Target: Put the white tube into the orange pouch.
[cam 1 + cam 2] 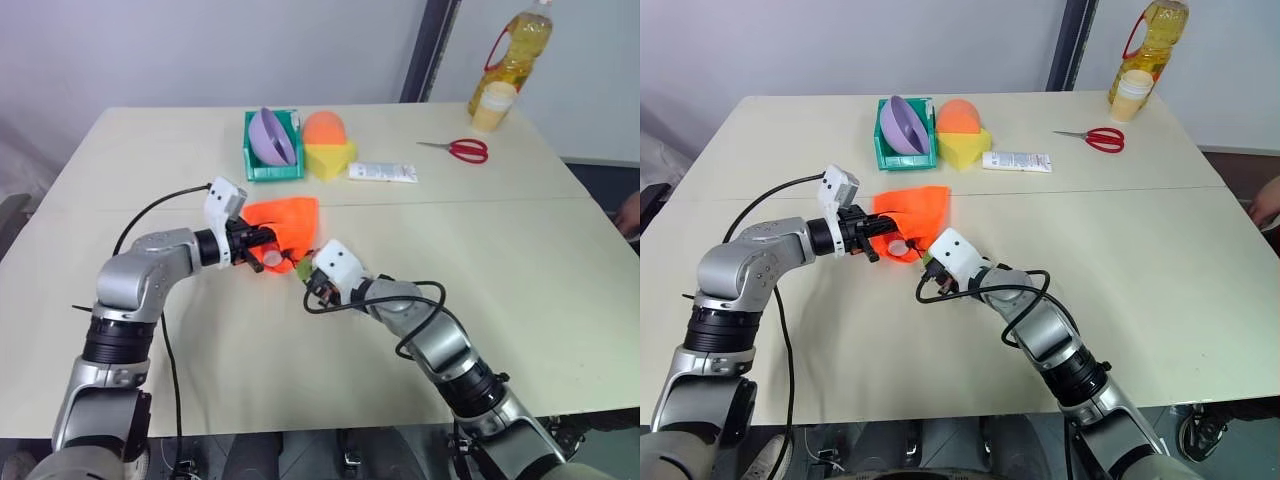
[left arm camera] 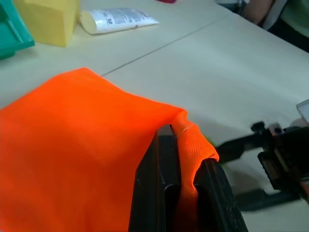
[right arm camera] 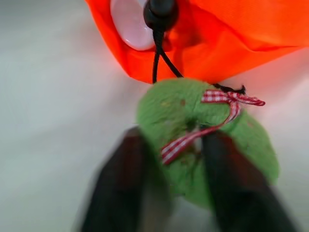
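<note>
Orange mesh fabric bunches between the shut black fingers of the left gripper point(image 2: 181, 193), which pinches a folded edge of the orange pouch point(image 1: 285, 222) and lifts it off the pale table point(image 1: 520, 250). A rounded pale object point(image 3: 130, 24) pokes from the pouch mouth, just beyond the right gripper point(image 3: 169, 188), beside a black cord stopper point(image 3: 159, 10). That gripper's fingers sit narrowly parted around the fuzzy green round tag point(image 3: 203, 140), tied with a red-checked ribbon; whether they grip it cannot be told.
</note>
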